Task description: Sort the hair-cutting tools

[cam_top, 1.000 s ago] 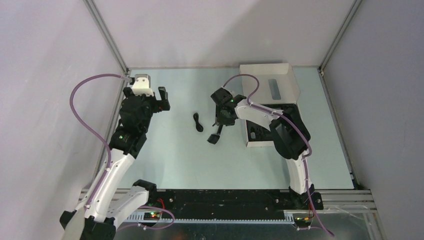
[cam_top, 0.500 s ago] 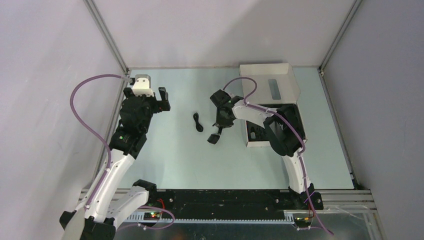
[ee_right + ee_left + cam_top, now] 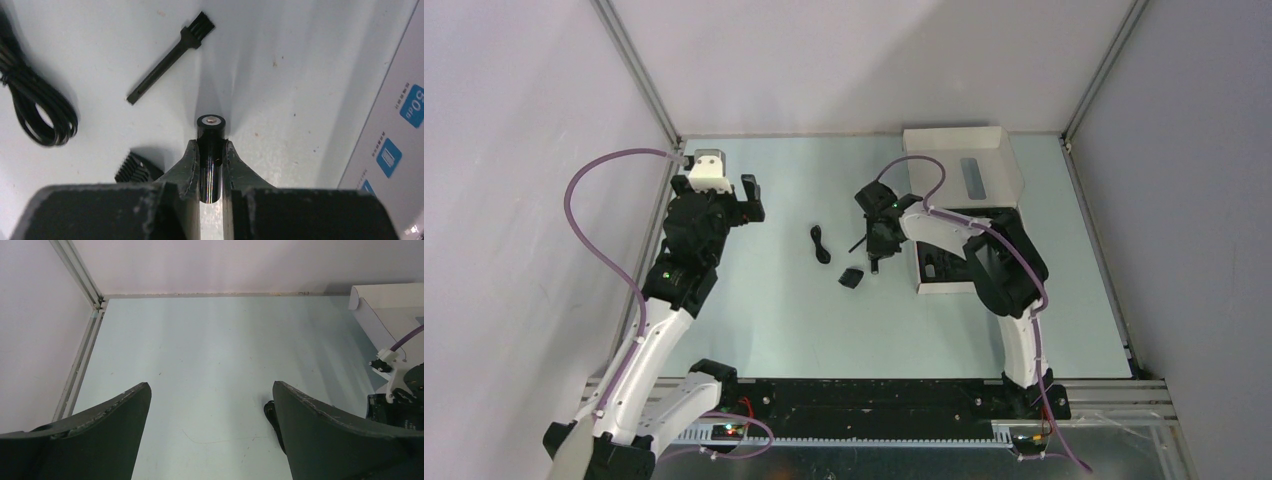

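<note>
In the right wrist view my right gripper (image 3: 210, 145) is shut on a slim glossy black clipper with a silver end (image 3: 210, 131), held just above the table. A black comb attachment (image 3: 134, 169) lies to the left of the fingers. The thin black stick-brush (image 3: 167, 59) and the coiled black cord (image 3: 35, 105) lie further off. From above, the right gripper (image 3: 876, 262) points down between the cord (image 3: 821, 244), the comb attachment (image 3: 851, 277) and the white box (image 3: 944, 288). My left gripper (image 3: 749, 200) hangs open over the table's left side, holding nothing (image 3: 210, 390).
The white box's raised lid (image 3: 964, 160) stands at the back right, and the box's printed side (image 3: 395, 125) is close to the right of my right gripper. Metal frame posts (image 3: 639, 80) and grey walls close the table in. The cord's end (image 3: 271, 412) shows beside my left gripper's right finger.
My right gripper has closed on the clipper and shifted slightly right. The comb attachment now lies apart on the table. The left arm has not moved.
</note>
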